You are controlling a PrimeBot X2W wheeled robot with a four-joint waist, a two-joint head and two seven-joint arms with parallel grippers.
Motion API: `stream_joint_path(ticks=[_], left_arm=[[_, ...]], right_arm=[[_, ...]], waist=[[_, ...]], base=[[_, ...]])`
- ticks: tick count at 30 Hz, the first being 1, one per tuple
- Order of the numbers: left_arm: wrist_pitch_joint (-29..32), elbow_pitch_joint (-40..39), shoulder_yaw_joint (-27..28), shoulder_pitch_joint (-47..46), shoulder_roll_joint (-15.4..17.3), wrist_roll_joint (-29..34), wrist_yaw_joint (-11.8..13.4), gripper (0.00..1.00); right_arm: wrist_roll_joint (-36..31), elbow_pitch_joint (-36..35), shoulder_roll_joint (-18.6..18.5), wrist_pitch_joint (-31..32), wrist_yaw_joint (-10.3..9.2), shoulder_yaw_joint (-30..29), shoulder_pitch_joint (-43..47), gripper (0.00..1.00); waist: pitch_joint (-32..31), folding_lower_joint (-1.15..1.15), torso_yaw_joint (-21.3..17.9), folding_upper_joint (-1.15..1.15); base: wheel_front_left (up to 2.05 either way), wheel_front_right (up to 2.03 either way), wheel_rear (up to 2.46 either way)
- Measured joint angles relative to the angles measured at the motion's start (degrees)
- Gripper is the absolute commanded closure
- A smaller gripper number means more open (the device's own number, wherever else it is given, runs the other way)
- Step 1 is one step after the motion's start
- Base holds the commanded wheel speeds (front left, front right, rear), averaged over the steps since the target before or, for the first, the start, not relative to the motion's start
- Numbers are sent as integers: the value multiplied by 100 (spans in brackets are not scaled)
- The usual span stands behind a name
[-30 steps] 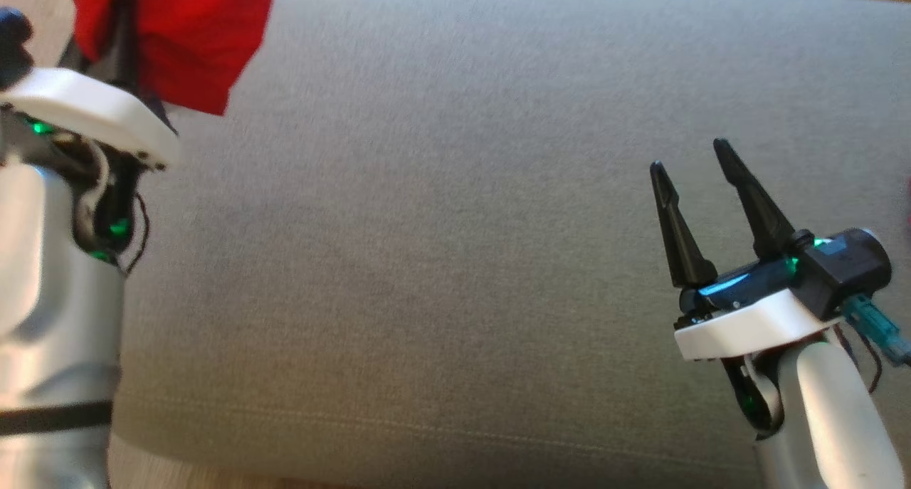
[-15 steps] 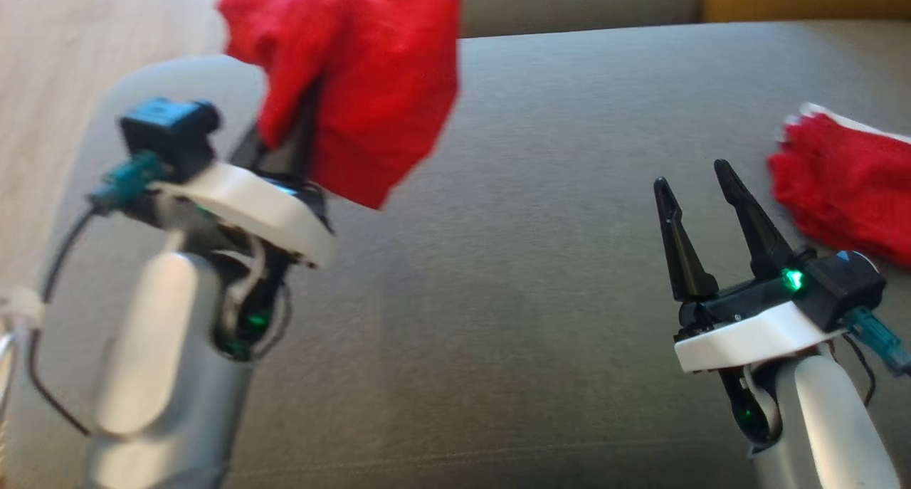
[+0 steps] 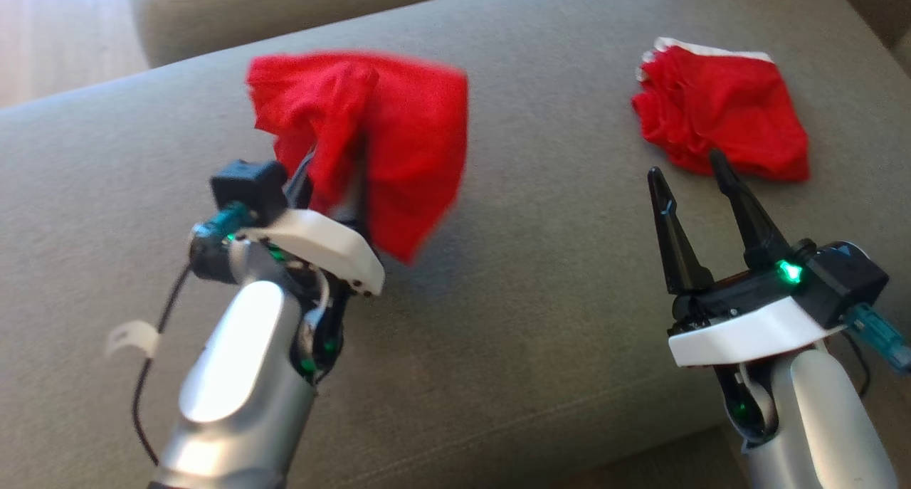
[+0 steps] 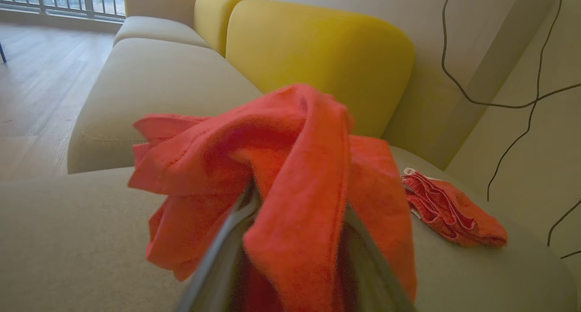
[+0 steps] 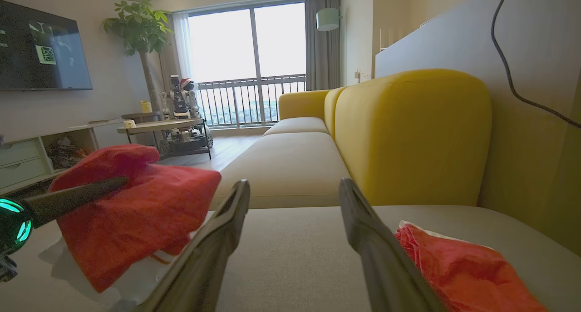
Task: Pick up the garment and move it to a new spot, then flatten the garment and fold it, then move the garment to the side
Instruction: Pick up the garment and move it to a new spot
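Note:
A red garment (image 3: 384, 133) hangs bunched above the grey sofa seat (image 3: 541, 318), draped over my left gripper (image 3: 334, 169), which is half open. In the left wrist view the red garment (image 4: 290, 175) covers both fingers. The right wrist view shows that garment (image 5: 131, 212) at its left with a left finger across it. My right gripper (image 3: 687, 179) stands open over the seat at the right, nothing between its fingers (image 5: 227, 230). A second red garment (image 3: 719, 112) with a white edge lies crumpled on the seat just beyond the right fingertips.
The sofa has yellow back cushions (image 5: 408, 135) and further beige seats (image 4: 150, 76). Wood floor (image 4: 32, 85) lies to the left. A low table (image 5: 159, 126) and TV stand are across the room. Dark cables (image 4: 508, 98) hang along the wall at the right.
The head camera has swung, bringing the second garment fully into view. My left arm has carried the red garment inward and lower over the seat. The right gripper stays open, unchanged.

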Motion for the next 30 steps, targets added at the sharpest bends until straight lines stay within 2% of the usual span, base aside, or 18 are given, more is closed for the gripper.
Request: stream_joint_path(ticks=[6, 13, 17, 21, 25, 26, 30], left_arm=[[-431, 588, -369, -147, -43, -315, 45, 0], [-656, 576, -378, -265, 4, -346, 120, 0], [-728, 199, -319, -159, 315, -245, 120, 0], [-734, -281, -308, 367, 715, -164, 93, 0], [-735, -695, -413, 1093, 983, -40, 85, 0], [-749, -906, -339, 1462, 972, -101, 199, 0], [-784, -1174, -333, 2132, 857, -133, 366, 0]], right_arm=[[14, 4, 0, -1, 0, -38, 0, 0], [3, 4, 0, -7, 0, -85, 10, 0], [-44, 12, 0, -7, 0, -85, 34, 0], [-200, 153, 0, -4, 0, -7, 153, 0], [-311, 257, 4, 12, 0, 44, 333, 0], [-313, 283, 5, 12, 0, 1, 373, 0], [-298, 402, 7, 12, 0, -15, 442, 0]], waist=[[125, 1, -188, 0], [14, 0, 92, 0], [-138, 0, 374, 0], [-327, 0, 706, 0], [-499, 0, 1061, 0], [-579, 0, 1215, 0], [-728, 0, 1449, 0]], base=[[0, 0, 0], [0, 0, 0], [0, 0, 0], [0, 0, 0], [0, 0, 0], [0, 0, 0], [0, 0, 0]])
